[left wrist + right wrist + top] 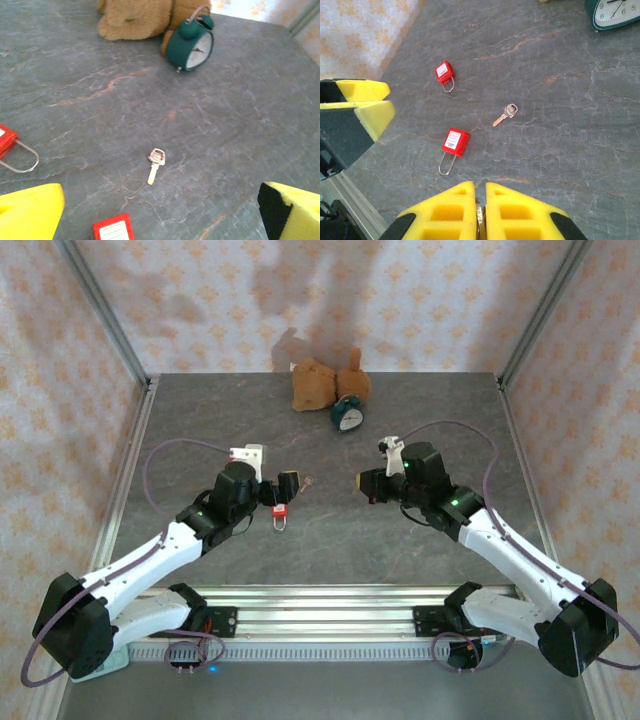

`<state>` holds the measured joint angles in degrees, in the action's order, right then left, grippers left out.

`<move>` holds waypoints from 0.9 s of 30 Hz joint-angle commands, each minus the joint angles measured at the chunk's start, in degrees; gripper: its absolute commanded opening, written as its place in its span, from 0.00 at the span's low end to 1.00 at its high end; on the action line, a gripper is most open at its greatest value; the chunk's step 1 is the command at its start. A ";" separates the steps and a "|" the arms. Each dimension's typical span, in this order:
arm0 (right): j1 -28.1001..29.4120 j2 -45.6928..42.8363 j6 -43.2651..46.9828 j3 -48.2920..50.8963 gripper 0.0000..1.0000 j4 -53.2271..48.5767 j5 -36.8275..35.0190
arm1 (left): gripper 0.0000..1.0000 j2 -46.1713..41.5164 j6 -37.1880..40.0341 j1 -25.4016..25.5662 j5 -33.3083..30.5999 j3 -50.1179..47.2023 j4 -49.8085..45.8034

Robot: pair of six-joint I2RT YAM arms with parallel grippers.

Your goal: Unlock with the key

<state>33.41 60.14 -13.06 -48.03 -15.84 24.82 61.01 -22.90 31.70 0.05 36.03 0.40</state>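
Observation:
A small silver key [155,162] lies flat on the grey table, ahead of my left gripper [162,196], whose yellow pads [31,211] stand wide apart with nothing between them. One red padlock [114,230] lies just below the jaws and a second red padlock [6,141] lies at the left edge, shackle out. In the right wrist view I see the key [506,114], the near padlock [455,141] and the far padlock [445,72]. My right gripper [480,192] is shut on a thin silver metal piece [480,220], apparently another key. From above, the left gripper [289,487] hovers over a padlock [281,512].
A green alarm clock [348,415] and a brown plush toy [320,383] sit at the back of the table. Metal rails [330,600] run along the near edge. Patterned walls close in three sides. The right gripper [366,485] faces the left one across the key [307,481].

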 commanded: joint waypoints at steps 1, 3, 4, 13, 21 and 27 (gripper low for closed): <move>-0.18 -0.08 -0.99 -0.47 0.10 -0.13 -0.46 | 0.96 1.53 -7.10 -0.65 -5.69 -1.96 -1.81; -0.14 0.50 -1.16 -0.57 0.10 -0.04 0.00 | 0.88 4.34 -10.75 -0.65 -7.49 -0.06 -7.08; -0.16 0.82 -1.13 -0.75 0.10 -0.05 0.05 | 0.87 6.54 -11.98 -0.64 -7.95 1.71 -10.99; -0.14 2.25 -0.42 -1.56 0.10 -0.17 0.12 | 0.85 25.05 -17.86 0.09 -6.21 15.78 -34.52; -0.19 1.91 0.54 -1.11 0.10 -0.96 0.18 | 0.88 27.92 -19.82 1.26 0.22 14.84 -29.44; -0.17 1.09 1.10 -0.88 0.09 -1.86 0.14 | 0.89 29.85 -20.17 3.78 3.35 14.63 -26.52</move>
<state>33.41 62.41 -13.21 -48.07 -16.75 25.04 90.41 -41.78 34.46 1.58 50.02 -27.09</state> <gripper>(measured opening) 0.097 0.886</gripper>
